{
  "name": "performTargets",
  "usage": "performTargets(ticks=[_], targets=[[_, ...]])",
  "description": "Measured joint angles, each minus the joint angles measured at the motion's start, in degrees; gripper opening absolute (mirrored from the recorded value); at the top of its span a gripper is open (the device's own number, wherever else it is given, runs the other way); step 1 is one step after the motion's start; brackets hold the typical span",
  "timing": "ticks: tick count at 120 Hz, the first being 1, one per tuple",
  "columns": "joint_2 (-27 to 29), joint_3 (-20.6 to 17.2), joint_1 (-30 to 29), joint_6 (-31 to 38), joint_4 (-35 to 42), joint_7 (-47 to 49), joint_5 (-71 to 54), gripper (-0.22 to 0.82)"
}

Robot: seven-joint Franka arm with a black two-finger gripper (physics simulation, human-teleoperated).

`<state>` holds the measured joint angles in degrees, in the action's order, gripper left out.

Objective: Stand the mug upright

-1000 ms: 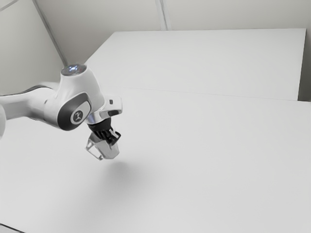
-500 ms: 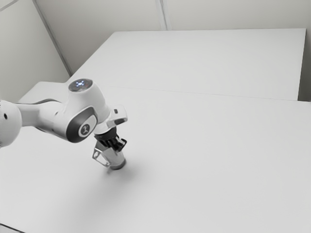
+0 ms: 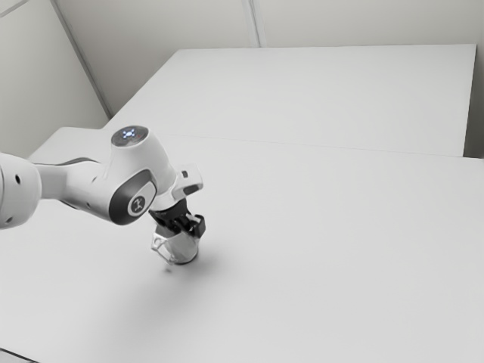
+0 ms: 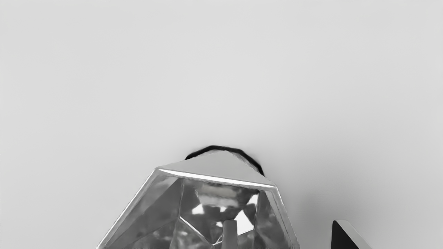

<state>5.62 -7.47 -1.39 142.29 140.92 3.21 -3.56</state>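
Observation:
The silver, faceted mug [image 3: 183, 248] stands upright on the white table [image 3: 318, 249], its dark base down and its handle toward the exterior view's left. At its rim is my black gripper [image 3: 190, 228], open. Seen in the wrist view, the mug [image 4: 214, 166] has its mouth facing the camera, with one finger of my gripper [image 4: 288, 234] inside the mouth and the other outside, apart from the wall. The handle is not visible from above.
A second white surface [image 3: 318, 98] adjoins the table at the back, with pale walls behind. A dark-edged object [image 3: 17, 357] lies at the exterior view's lower left corner.
The mug came down from above the table, tilted and held, and now stands upright on it. My hand followed downward and toward the exterior view's right, and the fingers have spread off the wall.

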Motion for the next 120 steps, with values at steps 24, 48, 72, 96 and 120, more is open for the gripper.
performTargets(ticks=[24,48,72,96,120], targets=[[2.1,0.0,0.1,-1.0,-1.5,0.0,0.1,0.43],[2.7,0.0,0.1,-10.3,-10.8,0.1,0.3,0.53],[0.3,-0.1,0.1,-23.2,-23.2,0.1,0.8,0.58],[-2.1,-0.3,0.1,-34.1,-34.3,0.2,0.5,0.59],[-3.5,-0.3,0.0,-41.1,-41.6,0.2,0.2,0.60]])
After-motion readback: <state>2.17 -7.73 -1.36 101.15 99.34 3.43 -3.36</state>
